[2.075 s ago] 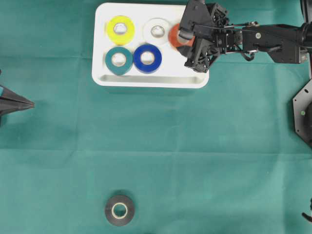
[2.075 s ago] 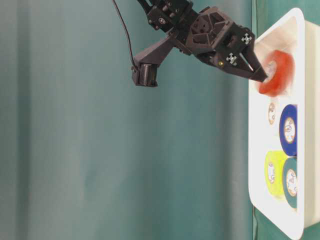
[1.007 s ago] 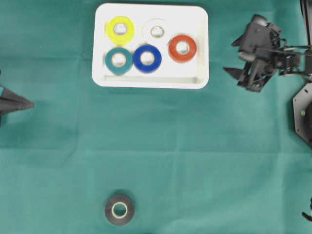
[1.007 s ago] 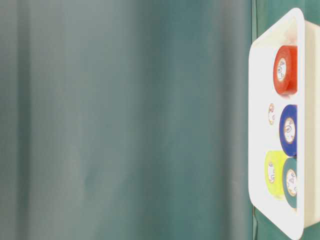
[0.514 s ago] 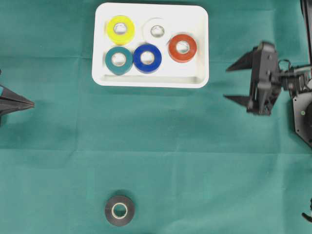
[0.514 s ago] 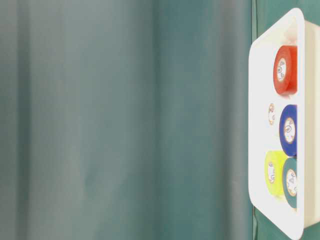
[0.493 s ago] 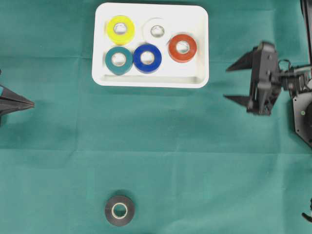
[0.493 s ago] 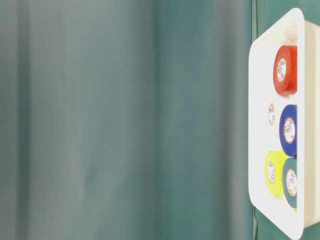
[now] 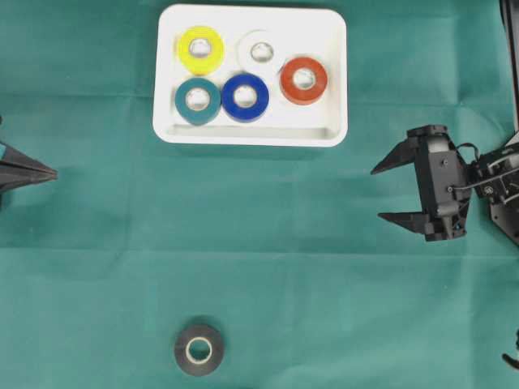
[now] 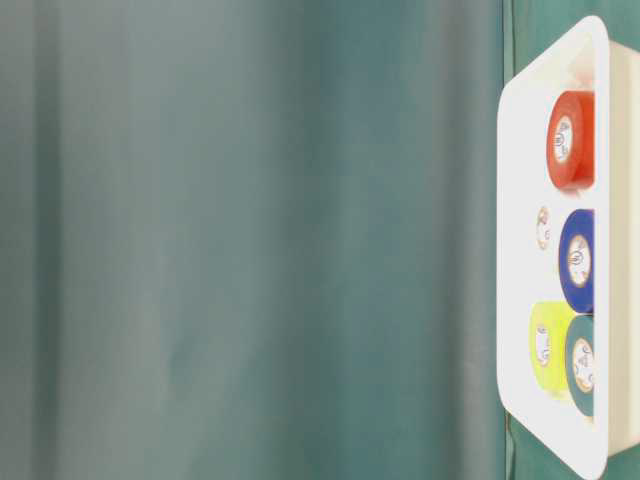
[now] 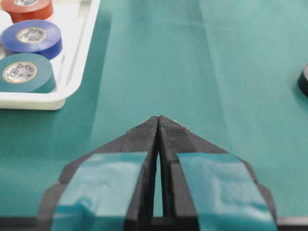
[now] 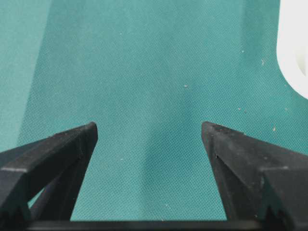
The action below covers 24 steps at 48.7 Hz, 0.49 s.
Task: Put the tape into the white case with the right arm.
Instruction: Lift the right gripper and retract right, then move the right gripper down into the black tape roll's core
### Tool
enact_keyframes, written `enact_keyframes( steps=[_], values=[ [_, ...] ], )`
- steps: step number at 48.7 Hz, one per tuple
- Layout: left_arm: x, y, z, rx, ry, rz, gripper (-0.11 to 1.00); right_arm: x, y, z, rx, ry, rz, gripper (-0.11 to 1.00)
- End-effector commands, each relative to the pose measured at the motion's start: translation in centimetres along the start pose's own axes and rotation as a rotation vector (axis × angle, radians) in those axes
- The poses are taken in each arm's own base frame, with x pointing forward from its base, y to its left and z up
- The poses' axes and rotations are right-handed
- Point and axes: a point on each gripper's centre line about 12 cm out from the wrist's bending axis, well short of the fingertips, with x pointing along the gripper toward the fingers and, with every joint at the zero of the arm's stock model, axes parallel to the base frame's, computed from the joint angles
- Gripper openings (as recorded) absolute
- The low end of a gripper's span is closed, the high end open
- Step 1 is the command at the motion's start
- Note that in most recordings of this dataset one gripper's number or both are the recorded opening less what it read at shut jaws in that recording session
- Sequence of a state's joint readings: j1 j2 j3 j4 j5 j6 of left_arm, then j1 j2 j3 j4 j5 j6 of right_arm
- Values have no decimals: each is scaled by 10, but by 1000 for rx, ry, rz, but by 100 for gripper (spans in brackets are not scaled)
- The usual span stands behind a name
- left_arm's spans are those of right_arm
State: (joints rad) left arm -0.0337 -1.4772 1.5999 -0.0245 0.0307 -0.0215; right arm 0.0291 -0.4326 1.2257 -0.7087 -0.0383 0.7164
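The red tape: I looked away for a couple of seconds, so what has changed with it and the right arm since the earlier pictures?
The right gripper let go of the red tape, which now lies in the white case. The arm pulled back to the right edge of the overhead view and swung toward the bottom of that view, jaws open and empty. The other four rolls, the black tape and the left gripper stayed put.

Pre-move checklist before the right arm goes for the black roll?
1. Right gripper open and empty: ok.
2. Black tape roll lies flat on the cloth, nothing near it: ok.
3. White case has room; bare floor near its front rim beside the red roll: ok.
4. Left gripper shut, parked at the left edge, off the path: ok.
5. Black roll in right wrist view: not ok.
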Motion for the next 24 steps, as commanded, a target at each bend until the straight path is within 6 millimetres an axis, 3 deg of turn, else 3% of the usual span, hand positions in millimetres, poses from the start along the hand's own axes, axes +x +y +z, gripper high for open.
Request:
enact_keyframes(
  steps=[1, 15, 24],
  values=[
    [1, 0, 6, 0, -8, 3, 1, 0, 2, 4, -1, -13, 7, 65],
    [0, 0, 6, 0, -9, 3, 1, 2, 4, 8, -7, -20, 17, 65],
    [0, 0, 6, 1, -9, 3, 1, 19, 16, 28, -43, -10, 51, 65]
  ],
)
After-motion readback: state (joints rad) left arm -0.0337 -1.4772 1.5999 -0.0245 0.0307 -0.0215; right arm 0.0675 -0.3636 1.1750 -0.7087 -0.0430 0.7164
